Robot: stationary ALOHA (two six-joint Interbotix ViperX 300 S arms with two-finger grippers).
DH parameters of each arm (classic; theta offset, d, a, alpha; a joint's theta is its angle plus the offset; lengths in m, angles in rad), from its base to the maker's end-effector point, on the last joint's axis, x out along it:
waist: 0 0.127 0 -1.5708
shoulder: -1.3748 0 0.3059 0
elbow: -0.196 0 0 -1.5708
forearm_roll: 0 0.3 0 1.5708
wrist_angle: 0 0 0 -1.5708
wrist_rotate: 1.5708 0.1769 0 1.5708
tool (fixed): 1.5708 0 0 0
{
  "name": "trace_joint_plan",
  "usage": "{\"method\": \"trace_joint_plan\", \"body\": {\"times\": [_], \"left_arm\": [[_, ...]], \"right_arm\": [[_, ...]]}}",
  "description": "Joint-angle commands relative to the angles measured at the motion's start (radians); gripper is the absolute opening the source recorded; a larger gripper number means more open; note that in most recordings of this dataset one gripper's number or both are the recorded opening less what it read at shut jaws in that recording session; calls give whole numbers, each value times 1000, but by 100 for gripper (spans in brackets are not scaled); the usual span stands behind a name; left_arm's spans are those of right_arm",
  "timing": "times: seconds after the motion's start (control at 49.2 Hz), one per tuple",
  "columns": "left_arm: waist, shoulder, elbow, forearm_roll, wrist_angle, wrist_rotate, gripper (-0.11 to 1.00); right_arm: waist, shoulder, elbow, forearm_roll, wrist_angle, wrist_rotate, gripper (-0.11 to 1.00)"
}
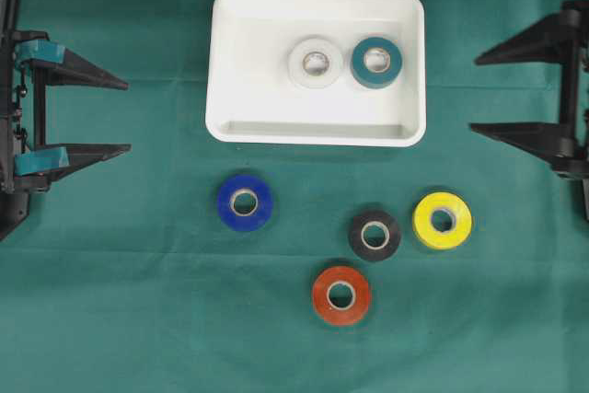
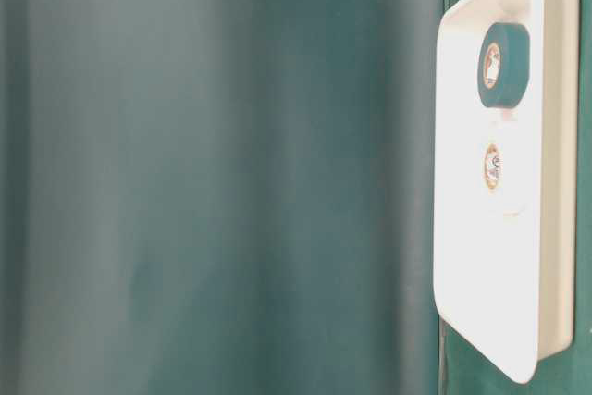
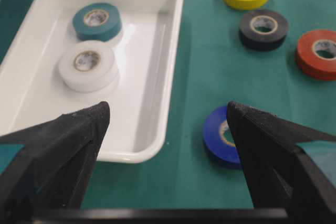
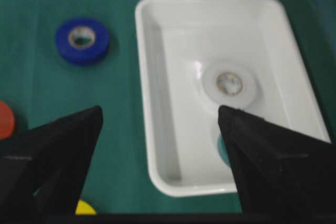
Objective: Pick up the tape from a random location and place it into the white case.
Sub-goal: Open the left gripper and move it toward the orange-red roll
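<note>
left claw point(image 1: 129, 115) wide open, empty, right claw point(image 1: 474, 94) likewise

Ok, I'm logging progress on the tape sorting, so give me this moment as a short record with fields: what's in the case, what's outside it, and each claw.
in white case: white tape, teal tape, lying flat side by side
on cloth, outside case: blue tape, black tape, yellow tape, red tape
left claw: open, empty, at left edge
right claw: open, empty, at right edge
</note>
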State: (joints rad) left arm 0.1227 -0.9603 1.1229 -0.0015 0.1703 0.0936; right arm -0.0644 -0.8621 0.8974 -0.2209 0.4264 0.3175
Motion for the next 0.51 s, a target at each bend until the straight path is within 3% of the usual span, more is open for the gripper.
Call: {"method": "trace_joint_plan", "body": {"times": [0.0, 0.264, 0.488], "left_arm": [[2, 5, -11, 0, -5, -2, 98], [2, 5, -6, 0, -5, -3, 98], [2, 5, 0, -2, -5, -3, 98]], "right_arm": [[3, -46, 48, -3, -49, 2, 86], [-3, -130, 242, 6, -230, 21, 86], [-15, -120, 328, 6, -310, 63, 86]]}}
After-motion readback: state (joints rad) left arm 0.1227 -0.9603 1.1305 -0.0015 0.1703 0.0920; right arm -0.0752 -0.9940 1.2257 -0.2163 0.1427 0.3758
